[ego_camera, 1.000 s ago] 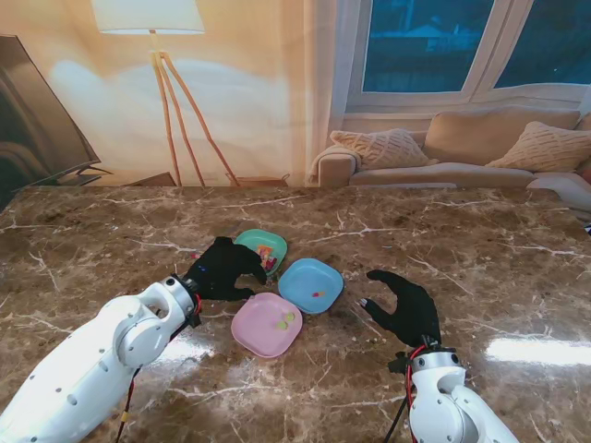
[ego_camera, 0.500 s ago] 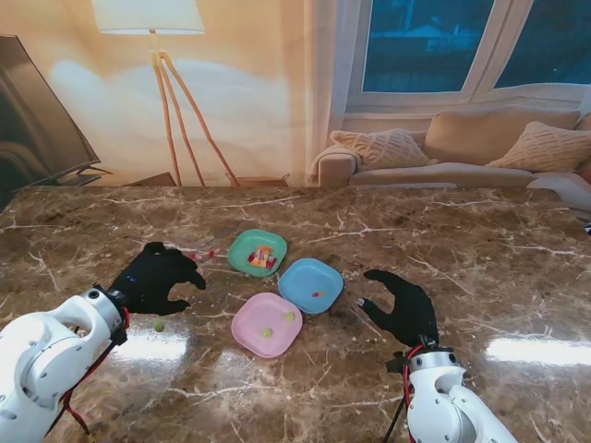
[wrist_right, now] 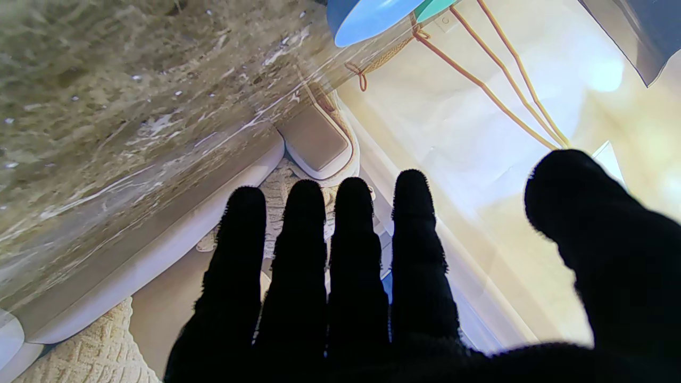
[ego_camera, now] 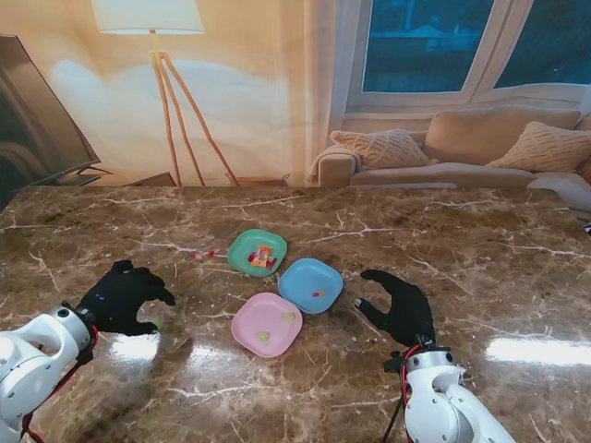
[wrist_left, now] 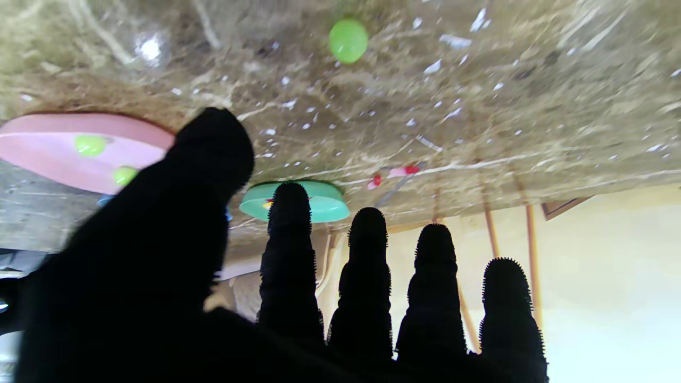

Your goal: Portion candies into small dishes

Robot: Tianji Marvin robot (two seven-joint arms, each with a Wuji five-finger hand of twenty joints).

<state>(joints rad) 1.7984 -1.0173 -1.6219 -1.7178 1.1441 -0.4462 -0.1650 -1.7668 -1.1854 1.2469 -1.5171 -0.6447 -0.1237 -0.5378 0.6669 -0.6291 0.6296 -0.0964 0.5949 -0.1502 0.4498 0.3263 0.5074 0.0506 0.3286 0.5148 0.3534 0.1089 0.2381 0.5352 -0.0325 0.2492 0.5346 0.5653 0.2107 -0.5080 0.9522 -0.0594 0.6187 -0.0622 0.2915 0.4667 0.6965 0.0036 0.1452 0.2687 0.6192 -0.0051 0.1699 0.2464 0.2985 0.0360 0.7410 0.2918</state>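
Left hand [ego_camera: 125, 297] hovered empty, fingers spread, at table's [ego_camera: 480, 240] 8 o'clock; right hand [ego_camera: 399, 309] likewise unclenched. Pink dish [ego_camera: 266, 325] held two green candies [ego_camera: 288, 317]; one green candy [wrist_left: 348, 40] lay loose beside left hand.

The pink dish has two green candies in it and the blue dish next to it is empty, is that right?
Not quite. The pink dish does hold two green candies, but the blue dish is not empty: the stand view shows a small candy lying in it, too small to tell its colour for sure.
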